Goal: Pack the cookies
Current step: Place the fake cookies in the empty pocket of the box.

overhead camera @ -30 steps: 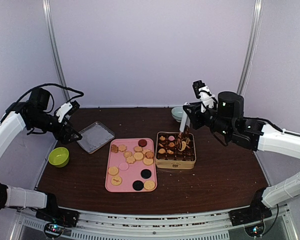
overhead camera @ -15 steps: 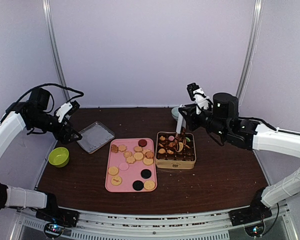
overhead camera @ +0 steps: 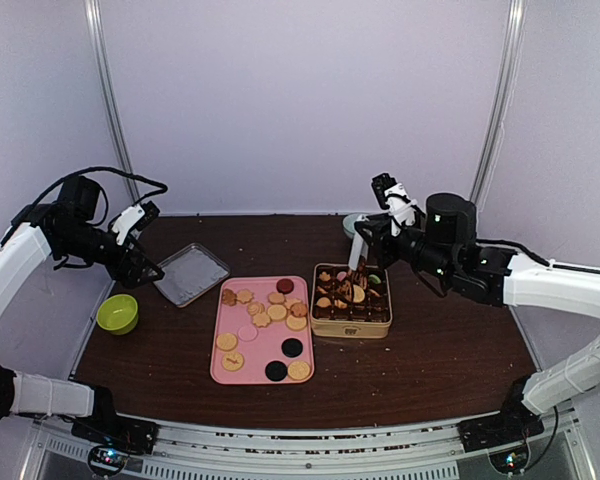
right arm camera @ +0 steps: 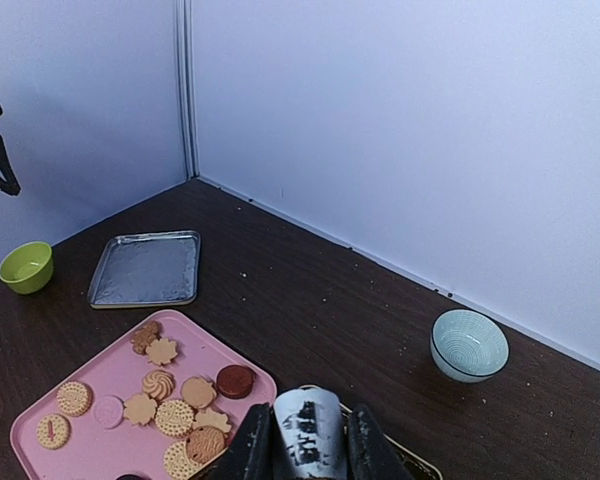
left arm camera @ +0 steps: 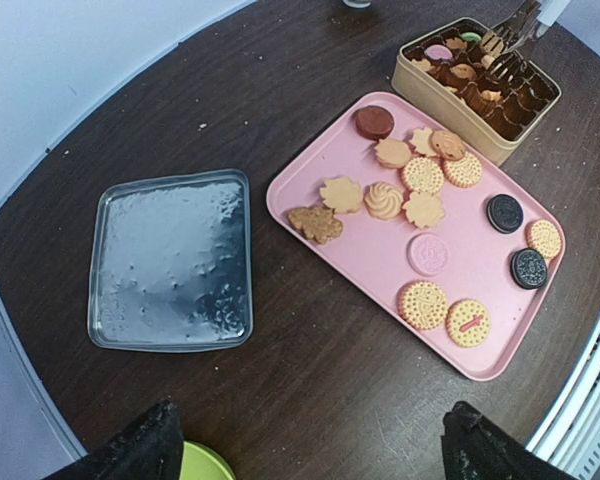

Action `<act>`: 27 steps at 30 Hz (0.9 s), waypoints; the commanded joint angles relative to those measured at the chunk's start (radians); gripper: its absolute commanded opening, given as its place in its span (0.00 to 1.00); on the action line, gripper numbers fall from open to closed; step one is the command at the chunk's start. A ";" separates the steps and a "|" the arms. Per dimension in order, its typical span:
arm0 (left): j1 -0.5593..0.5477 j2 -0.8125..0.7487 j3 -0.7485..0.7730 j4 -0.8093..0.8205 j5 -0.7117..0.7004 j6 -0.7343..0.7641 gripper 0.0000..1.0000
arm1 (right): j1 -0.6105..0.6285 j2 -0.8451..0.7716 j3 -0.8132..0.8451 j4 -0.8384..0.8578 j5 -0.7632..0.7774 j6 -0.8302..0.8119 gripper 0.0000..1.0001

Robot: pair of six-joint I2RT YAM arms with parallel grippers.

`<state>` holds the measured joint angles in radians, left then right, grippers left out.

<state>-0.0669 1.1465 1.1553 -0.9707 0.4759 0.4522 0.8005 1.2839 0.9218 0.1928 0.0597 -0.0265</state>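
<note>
1. Top external: the cookies (overhead camera: 277, 312) are in two places. Some lie loose on the pink tray (overhead camera: 260, 350) mid-table. The rest sit in the compartments of the gold tin (overhead camera: 351, 325), which stands just beside the tray's right edge.
2. Tray load: mostly tan round and flower-shaped ones, plus one pink, one dark red and two black.
3. Right gripper (right arm camera: 308, 450): your right wrist view shows both fingers clamped on a white-handled tool (right arm camera: 308, 420), with no gap on either side.
4. Left wrist view shows that tool's metal tip over the tin's far corner, among the cookies there. You can't tell whether it touches one.
5. Left gripper (left arm camera: 315, 455): fingers are spread wide with nothing between them. It hangs above the table's left side, near the silver tray (overhead camera: 191, 273) and well apart from the pink tray.
6. Green bowl (overhead camera: 117, 313) sits at the table's left edge, near the silver tray.
7. Pale ribbed bowl (right arm camera: 469, 345) stands behind the tin, near the back wall.
</note>
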 commanded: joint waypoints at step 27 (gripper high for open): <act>0.007 0.081 0.068 -0.026 0.232 0.018 0.97 | -0.007 -0.189 -0.020 -0.012 -0.016 0.063 0.14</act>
<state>-0.0669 1.1923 1.1816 -1.0008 0.6044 0.4549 0.8001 1.1603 0.8894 0.1383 0.0559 -0.0021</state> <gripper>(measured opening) 0.953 0.222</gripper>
